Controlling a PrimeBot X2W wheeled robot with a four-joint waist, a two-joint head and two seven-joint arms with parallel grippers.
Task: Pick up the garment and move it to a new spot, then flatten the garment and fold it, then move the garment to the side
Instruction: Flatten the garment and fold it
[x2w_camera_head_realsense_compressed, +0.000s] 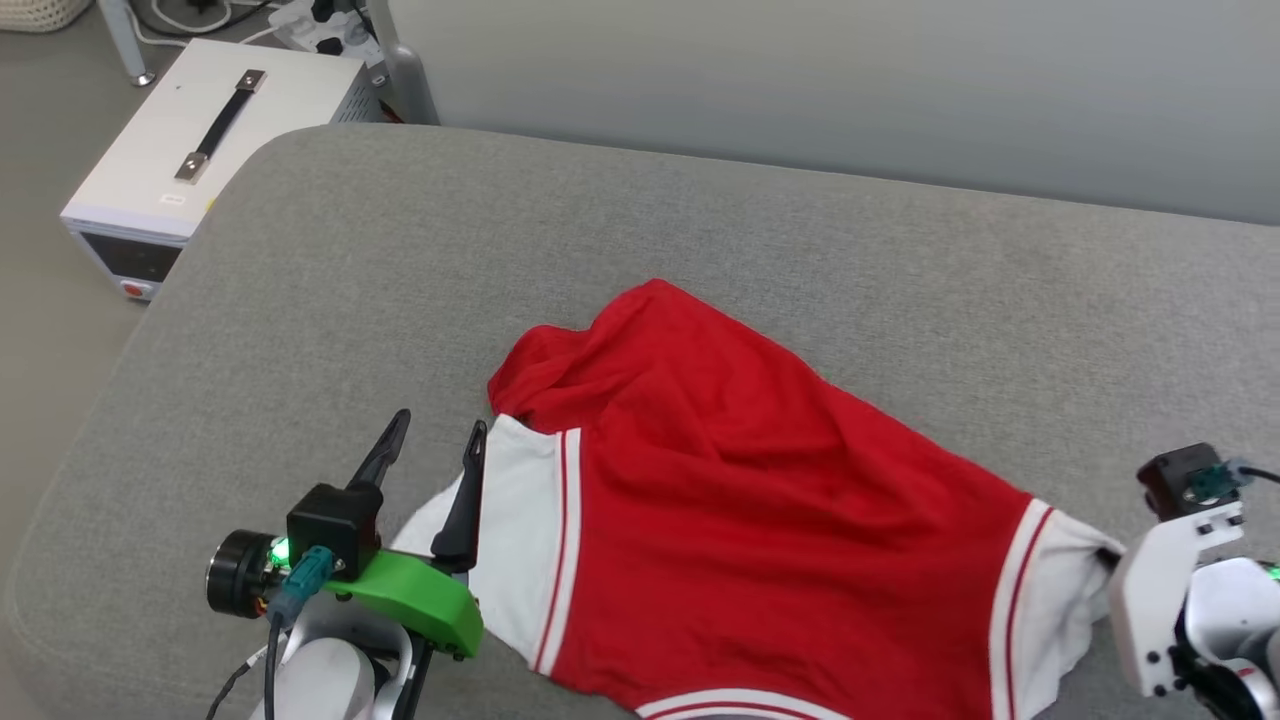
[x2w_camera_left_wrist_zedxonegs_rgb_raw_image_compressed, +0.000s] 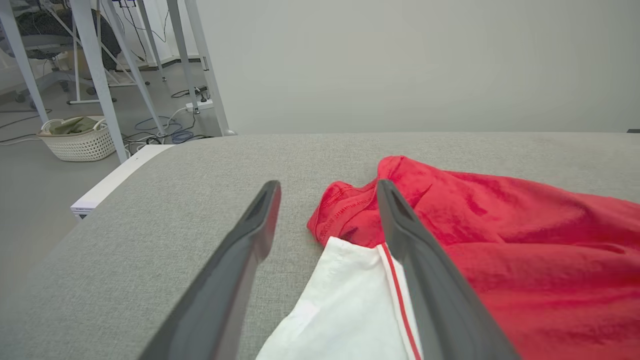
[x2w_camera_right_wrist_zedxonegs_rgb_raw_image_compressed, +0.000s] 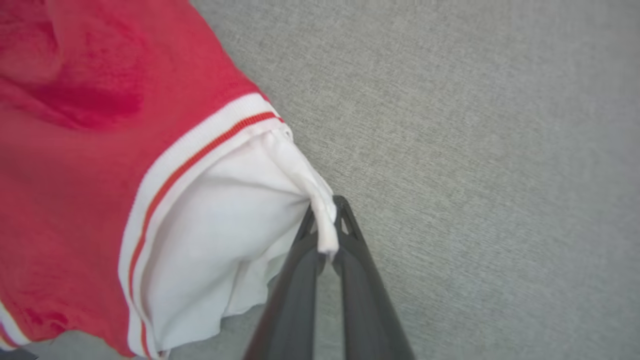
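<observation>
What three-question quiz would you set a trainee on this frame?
1. True or false: the right gripper is shut on the jersey's white sleeve.
2. The left gripper is: A) open by the other sleeve; B) shut on the collar; C) holding a basket.
3. What white thing stands on the floor past the cushion's corner?
Key: 1 true; 2 A; 3 a box with a black handle.
</observation>
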